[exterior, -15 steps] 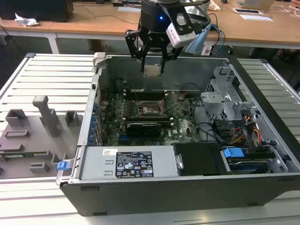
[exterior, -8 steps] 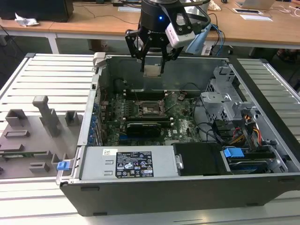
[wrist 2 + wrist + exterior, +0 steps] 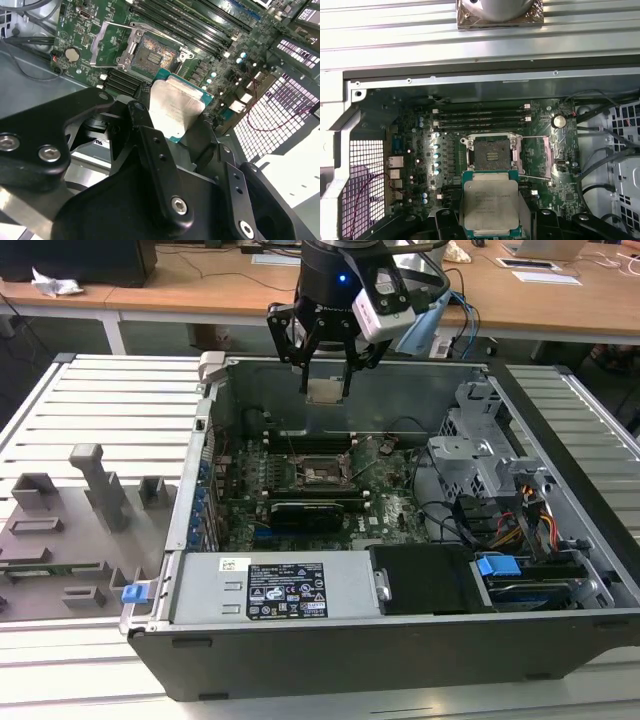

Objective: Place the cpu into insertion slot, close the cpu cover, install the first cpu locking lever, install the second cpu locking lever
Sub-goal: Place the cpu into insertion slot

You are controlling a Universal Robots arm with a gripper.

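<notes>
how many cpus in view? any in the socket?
1. The cpu is clamped in the gripper, held above the motherboard near the insertion slot, which is empty. Parts of the case interior are hidden.

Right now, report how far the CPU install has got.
Done: the gripper is shut on the cpu, held over the open computer case. In hand: the cpu hangs above the motherboard, not yet in the insertion slot, which is empty. Left: seating the cpu, closing the cpu cover, which stands open, and both locking-lever steps.
</notes>
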